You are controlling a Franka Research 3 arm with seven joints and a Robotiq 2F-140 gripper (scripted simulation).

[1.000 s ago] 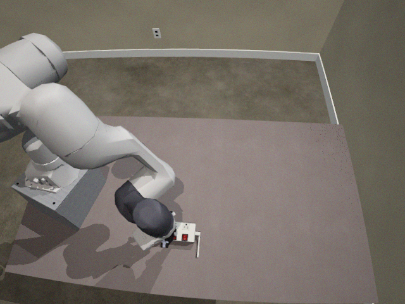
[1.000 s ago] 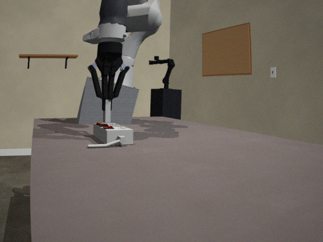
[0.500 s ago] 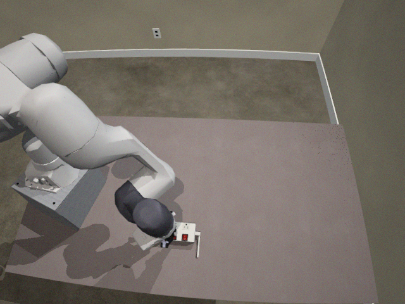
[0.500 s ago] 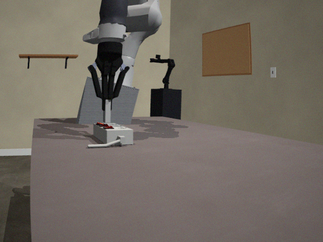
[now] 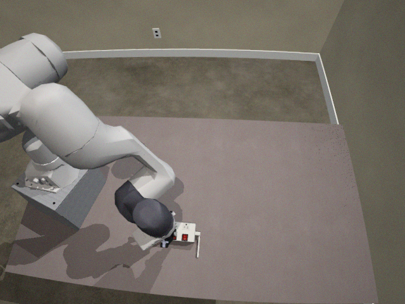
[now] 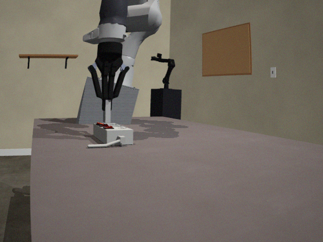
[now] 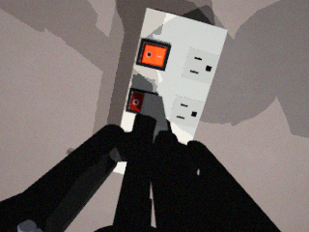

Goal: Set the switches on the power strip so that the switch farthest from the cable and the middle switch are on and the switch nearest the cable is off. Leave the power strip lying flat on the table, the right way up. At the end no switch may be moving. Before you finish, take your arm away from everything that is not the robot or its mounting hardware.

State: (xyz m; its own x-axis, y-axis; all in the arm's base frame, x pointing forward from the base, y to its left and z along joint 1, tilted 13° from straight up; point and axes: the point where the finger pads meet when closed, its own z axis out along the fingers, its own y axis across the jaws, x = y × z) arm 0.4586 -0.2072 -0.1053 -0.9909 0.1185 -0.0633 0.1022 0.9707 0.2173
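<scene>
A white power strip (image 5: 189, 228) (image 6: 112, 134) (image 7: 212, 42) lies flat and right way up on the table (image 5: 261, 196) (image 6: 182, 182), near the front edge in the top view. Its short cable stub (image 5: 197, 244) (image 6: 103, 144) leaves the end away from my gripper. In the wrist view the switch farthest from the cable (image 7: 154, 56) shows bright orange-red, the middle switch (image 7: 137, 101) is darker in shadow, and my fingers hide the third. My gripper (image 6: 107, 107) (image 7: 150, 108) is shut and empty. It points straight down, with its fingertips at the strip's middle switch.
The robot's grey base block (image 5: 68, 196) (image 6: 127, 104) stands around the middle of the table's left edge. A small dark arm on a black pedestal (image 6: 165, 103) stands beyond the table. A wall shelf (image 6: 48, 56) and a cork board (image 6: 226, 49) hang on the walls.
</scene>
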